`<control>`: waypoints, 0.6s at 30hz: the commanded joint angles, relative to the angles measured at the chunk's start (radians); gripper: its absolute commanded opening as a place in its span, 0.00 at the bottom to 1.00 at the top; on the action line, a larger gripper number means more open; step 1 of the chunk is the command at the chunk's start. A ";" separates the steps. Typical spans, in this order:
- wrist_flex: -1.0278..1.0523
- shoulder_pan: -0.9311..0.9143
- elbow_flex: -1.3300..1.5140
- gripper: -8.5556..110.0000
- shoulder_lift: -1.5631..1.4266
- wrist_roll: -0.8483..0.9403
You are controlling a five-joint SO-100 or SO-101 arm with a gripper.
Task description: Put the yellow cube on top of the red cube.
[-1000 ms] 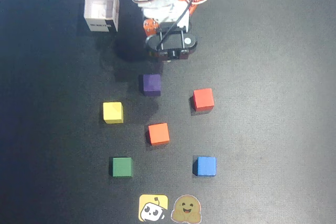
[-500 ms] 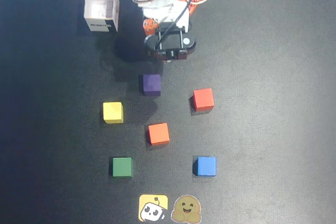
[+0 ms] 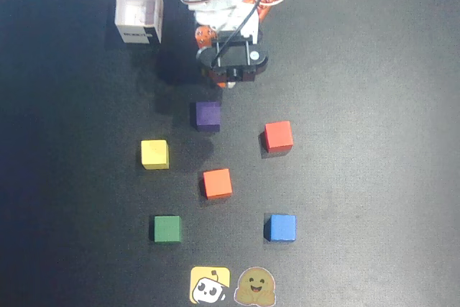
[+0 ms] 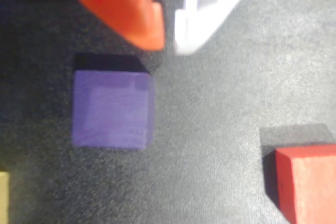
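Note:
The yellow cube [image 3: 154,154] sits on the black mat, left of centre in the overhead view; only a sliver of it shows at the wrist view's bottom left edge [image 4: 2,198]. The red cube [image 3: 277,136] sits to the right, and shows at the bottom right in the wrist view [image 4: 310,182]. My gripper [image 3: 221,84] hovers at the back of the mat, just behind the purple cube [image 3: 208,116]. In the wrist view the gripper [image 4: 169,44] has its orange and white jaws nearly together, with nothing between them.
The purple cube [image 4: 113,109] lies just in front of the fingertips. An orange cube [image 3: 216,182], a green cube [image 3: 167,228] and a blue cube [image 3: 281,227] sit nearer the front. A white open box [image 3: 139,11] stands at the back left. Two flat stickers [image 3: 210,285] lie at the front edge.

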State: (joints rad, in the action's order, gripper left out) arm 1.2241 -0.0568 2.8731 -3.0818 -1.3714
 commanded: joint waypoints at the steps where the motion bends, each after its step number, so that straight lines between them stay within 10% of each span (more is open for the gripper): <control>1: -0.021 0.006 -0.078 0.10 0.020 -0.026; 18: -0.083 -0.071 -0.761 0.21 0.959 -0.106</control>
State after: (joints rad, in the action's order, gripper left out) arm 1.1428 -0.1043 2.2335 -2.2135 -1.4696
